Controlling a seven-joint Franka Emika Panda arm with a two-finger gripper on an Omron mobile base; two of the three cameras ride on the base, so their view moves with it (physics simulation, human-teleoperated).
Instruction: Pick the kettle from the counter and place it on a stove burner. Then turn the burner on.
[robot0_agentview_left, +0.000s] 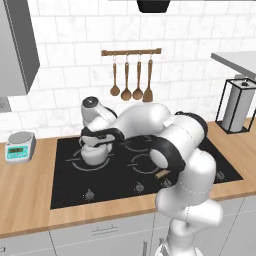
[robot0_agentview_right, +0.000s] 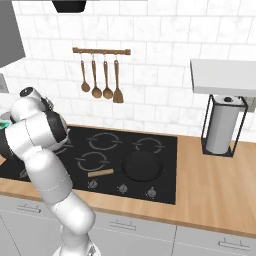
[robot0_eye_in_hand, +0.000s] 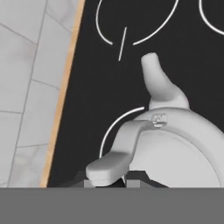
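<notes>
- Kettle (robot0_agentview_left: 95, 154) sits on the black glass cooktop (robot0_agentview_left: 120, 187), on the front-left ring; a white arc of the stove burner (robot0_eye_in_hand: 114, 123) curves round its base in the hand view.
- Tool (robot0_agentview_left: 98, 136) is directly above the kettle, down at its handle. In the hand view the handle (robot0_eye_in_hand: 118, 154) runs toward the fingertips at the bottom edge; tips mostly cut off by the frame. Cannot tell whether the jaws are closed on the handle or apart.
- Spout (robot0_eye_in_hand: 158, 83) points away from the camera, toward the next ring marking.
- Counter (robot0_agentview_left: 25, 195): wood-grain, flanks the cooktop on both sides. Grey scale (robot0_agentview_left: 20, 145) with green display to the left, well apart from the kettle.
- Dark pan (robot0_agentview_right: 141, 165) on the front-right ring, right base view; the short wooden piece beside it is its handle.
- Paper-towel holder (robot0_agentview_right: 222, 125) on the right counter. Wooden utensils (robot0_agentview_right: 102, 75) hang on a wall rail.
</notes>
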